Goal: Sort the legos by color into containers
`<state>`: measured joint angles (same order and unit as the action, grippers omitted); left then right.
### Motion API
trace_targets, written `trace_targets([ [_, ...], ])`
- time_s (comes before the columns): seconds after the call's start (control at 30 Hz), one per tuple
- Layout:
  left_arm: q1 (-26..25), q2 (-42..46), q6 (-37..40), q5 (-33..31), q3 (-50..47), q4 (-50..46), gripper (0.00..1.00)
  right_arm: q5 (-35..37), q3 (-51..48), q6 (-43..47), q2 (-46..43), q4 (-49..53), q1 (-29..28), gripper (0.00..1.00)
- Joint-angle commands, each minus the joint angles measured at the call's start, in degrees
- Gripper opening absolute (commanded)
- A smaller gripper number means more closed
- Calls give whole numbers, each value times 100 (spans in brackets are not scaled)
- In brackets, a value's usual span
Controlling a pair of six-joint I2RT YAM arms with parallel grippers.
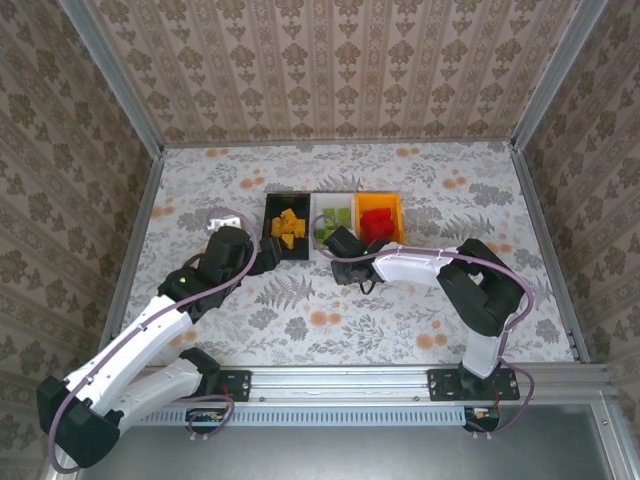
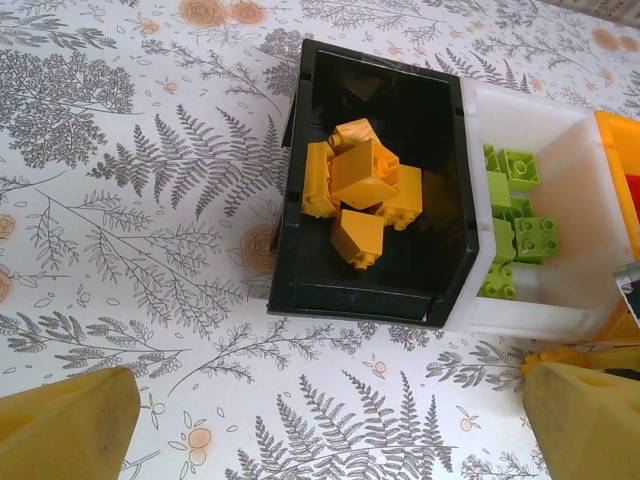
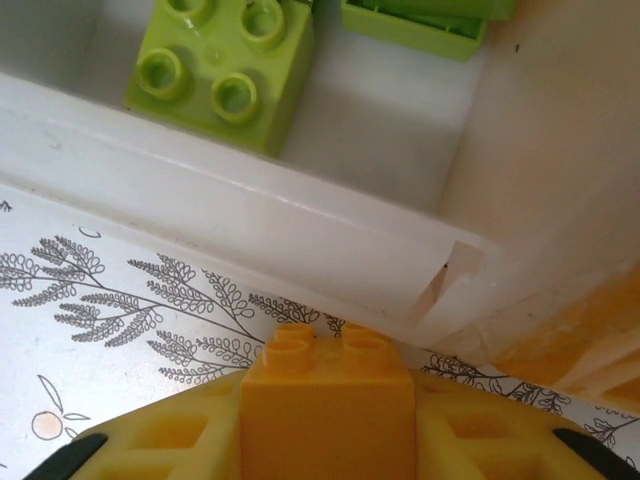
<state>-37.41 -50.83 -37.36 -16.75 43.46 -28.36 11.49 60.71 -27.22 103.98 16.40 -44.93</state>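
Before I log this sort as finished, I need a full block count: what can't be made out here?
Red legos: too small to count in the top view; the left wrist view's right edge cuts off the orange bin.
Green legos: cropped by the right wrist view's top edge.
Orange-yellow block in the right hand: its lower part runs off the right wrist view's bottom edge.
Table under the left arm: hidden in the top view.

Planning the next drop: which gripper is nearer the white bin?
Right. The right gripper, holding a yellow block, is right at the white bin; the left gripper faces the black bin.
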Motion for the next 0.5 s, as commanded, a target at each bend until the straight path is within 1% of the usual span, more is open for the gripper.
trace_targets([
  [0.0, 49, 91, -95, -202, -35, -213, 100, -517, -53, 27, -237, -159, -93, 34],
  [0.17, 126, 183, -197, -347, -272, -250, 100, -1335, -10, 102, -728, -195, -194, 32],
  [0.23, 155, 251, -261, -311, -367, -253, 100, -1491, 180, 129, -866, -132, -223, 32],
  [0.33, 173, 312, -357, -364, -457, -303, 100, -1473, 628, 165, -857, -65, -227, 33],
  [0.47, 191, 310, -471, -315, -524, -363, 100, -1346, 1614, 215, -274, 97, -200, 34],
])
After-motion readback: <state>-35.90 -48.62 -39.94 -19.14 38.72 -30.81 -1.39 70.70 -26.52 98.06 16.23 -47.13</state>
